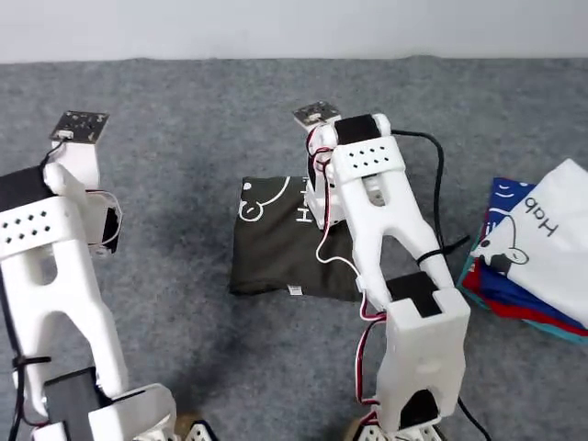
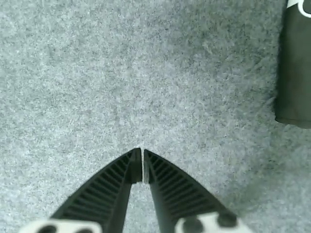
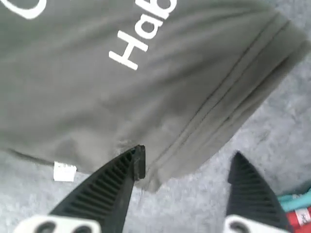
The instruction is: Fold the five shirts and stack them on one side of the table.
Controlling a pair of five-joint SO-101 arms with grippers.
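Observation:
A folded black shirt (image 1: 276, 241) with white print lies in the middle of the grey carpeted table (image 1: 184, 129). My right gripper (image 3: 188, 161) hovers open just over that black shirt (image 3: 146, 87), its jaws straddling the folded hem at a corner. In the high view the right arm (image 1: 372, 184) covers the shirt's right part. A stack of folded shirts (image 1: 533, 248), white on top of blue, red and teal, sits at the table's right edge. My left gripper (image 2: 142, 156) hangs shut and empty over bare carpet, left of the black shirt (image 2: 296, 73).
A white tag (image 3: 64, 171) pokes out from the black shirt's edge. A corner of the stack (image 3: 299, 206) lies near the right gripper. Bare carpet spreads to the left and far side of the table.

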